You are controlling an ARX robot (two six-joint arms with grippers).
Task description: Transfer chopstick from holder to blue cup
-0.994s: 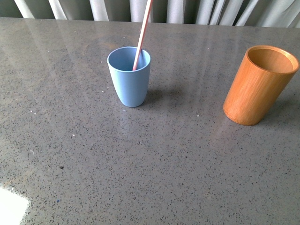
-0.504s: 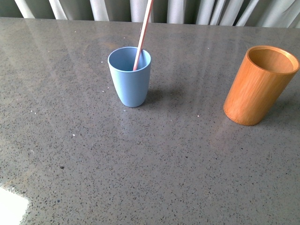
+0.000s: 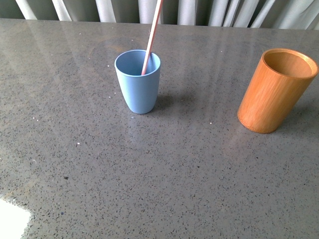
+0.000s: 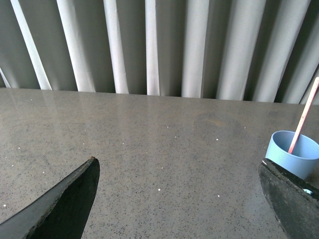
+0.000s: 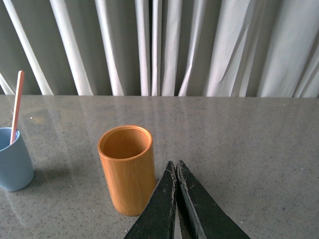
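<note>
The light-blue cup (image 3: 138,81) stands upright on the grey table with a pink-red chopstick (image 3: 152,35) leaning in it, its top out of the front view. The orange-brown bamboo holder (image 3: 276,89) stands at the right, its visible inside holding nothing. Neither arm shows in the front view. In the left wrist view my left gripper (image 4: 179,172) is open over bare table, with the cup (image 4: 296,157) and chopstick (image 4: 304,115) just past one finger. My right gripper (image 5: 176,164) is shut on nothing, well above the table and back from the holder (image 5: 126,168); the cup (image 5: 13,158) and chopstick (image 5: 17,105) are farther off.
Grey speckled tabletop (image 3: 164,169) runs all round both containers. Pale pleated curtains (image 3: 209,11) hang behind the table's far edge. A white patch (image 3: 11,219) lies at the near left corner.
The blue cup has not moved since one second ago. The chopstick and the holder stand as before.
</note>
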